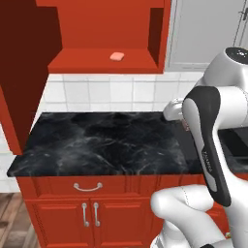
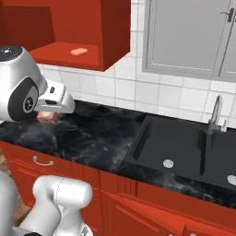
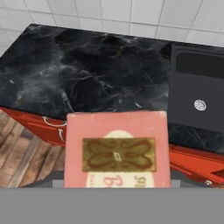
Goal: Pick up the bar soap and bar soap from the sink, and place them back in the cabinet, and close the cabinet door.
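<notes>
A: Item one, pink bar soap point(image 1: 116, 56). Where do we log it?

B: On the cabinet point(image 1: 104, 62) shelf, lying flat, right of the shelf's middle and about midway between its front and back edges. The right base view shows it point(image 2: 79, 51) as well.

A: Item two, second bar soap point(image 3: 117, 155)?

B: In the hand view we see it close against the camera, a pink block with a patterned brown label on its face, its long axis running across that picture. In the right base view a reddish block point(image 2: 48, 115) hangs under the end effector point(image 2: 50, 112), over the counter point(image 2: 92, 133). We judge the end effector clamped on this bar, though its fingers are hidden behind the bar.

A: Bearing from the held bar to the cabinet?

B: The shelf lies above it and further back towards the wall; we reckon the next move is a lift and a reach in beside the pink bar.

A: Cabinet door point(image 1: 17, 72)?

B: Swung open, left of the cabinet.

A: Sink point(image 2: 184, 152)?

B: Right of the cabinet, lower down. We see no soap in the basin, drain discs only. The left base view gives the door; the right base view gives the sink basins and faucet point(image 2: 213, 120).
</notes>
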Robot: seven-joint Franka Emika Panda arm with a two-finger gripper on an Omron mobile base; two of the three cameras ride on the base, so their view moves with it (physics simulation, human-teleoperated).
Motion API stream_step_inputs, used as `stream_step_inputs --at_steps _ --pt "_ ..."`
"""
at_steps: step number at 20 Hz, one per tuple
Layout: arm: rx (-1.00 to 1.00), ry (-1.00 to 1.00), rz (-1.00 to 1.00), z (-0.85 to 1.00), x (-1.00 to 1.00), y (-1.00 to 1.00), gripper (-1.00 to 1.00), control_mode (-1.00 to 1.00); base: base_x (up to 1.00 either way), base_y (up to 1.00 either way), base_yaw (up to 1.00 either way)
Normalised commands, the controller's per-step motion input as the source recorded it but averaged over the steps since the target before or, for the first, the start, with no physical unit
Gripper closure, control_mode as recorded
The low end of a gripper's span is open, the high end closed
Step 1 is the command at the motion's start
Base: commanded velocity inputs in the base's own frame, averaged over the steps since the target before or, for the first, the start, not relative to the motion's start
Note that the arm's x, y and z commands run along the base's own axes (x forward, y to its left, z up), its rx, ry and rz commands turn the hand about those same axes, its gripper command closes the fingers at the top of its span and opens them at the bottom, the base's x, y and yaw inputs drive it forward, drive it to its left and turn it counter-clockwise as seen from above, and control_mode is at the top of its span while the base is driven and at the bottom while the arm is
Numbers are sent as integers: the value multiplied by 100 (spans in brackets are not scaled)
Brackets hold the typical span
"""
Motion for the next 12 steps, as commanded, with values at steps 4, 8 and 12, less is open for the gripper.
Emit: stream_step_inputs --at_steps 4,8,12 --pt "0 0 0 0 0 0 100 100 0 56 25" --pt "0 0 0 0 0 0 100 100 0 21 14" --pt "0 0 0 0 0 0 100 100 7 4 11"
